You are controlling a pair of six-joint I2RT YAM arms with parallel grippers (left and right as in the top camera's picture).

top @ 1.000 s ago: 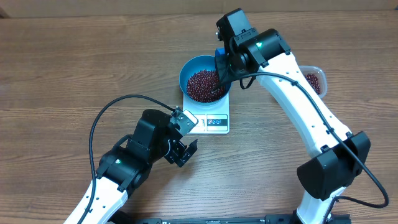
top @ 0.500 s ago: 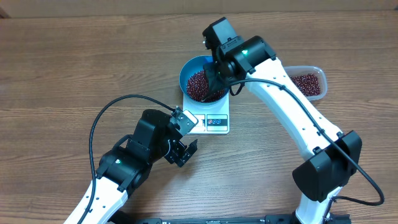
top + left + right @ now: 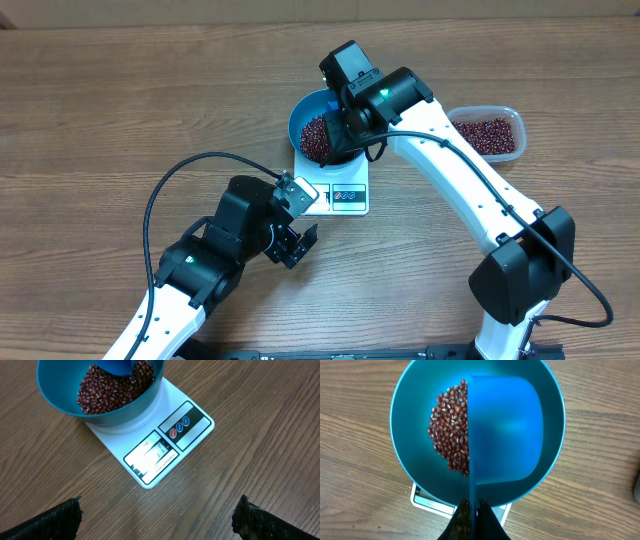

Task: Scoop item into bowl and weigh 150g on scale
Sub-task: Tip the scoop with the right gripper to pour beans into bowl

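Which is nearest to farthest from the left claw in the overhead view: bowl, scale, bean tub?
1. scale, just ahead of the left claw.
2. bowl, sitting on the scale's far end.
3. tub, well off to the robot's right.

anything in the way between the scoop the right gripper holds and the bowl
Nothing visible. The right gripper holds the scoop at the open mouth of the bowl, with beans inside and no lid or other object between them.

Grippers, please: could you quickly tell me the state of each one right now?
Left gripper: open, holding nothing.
Right gripper: closed on the blue scoop, held inside the bowl.
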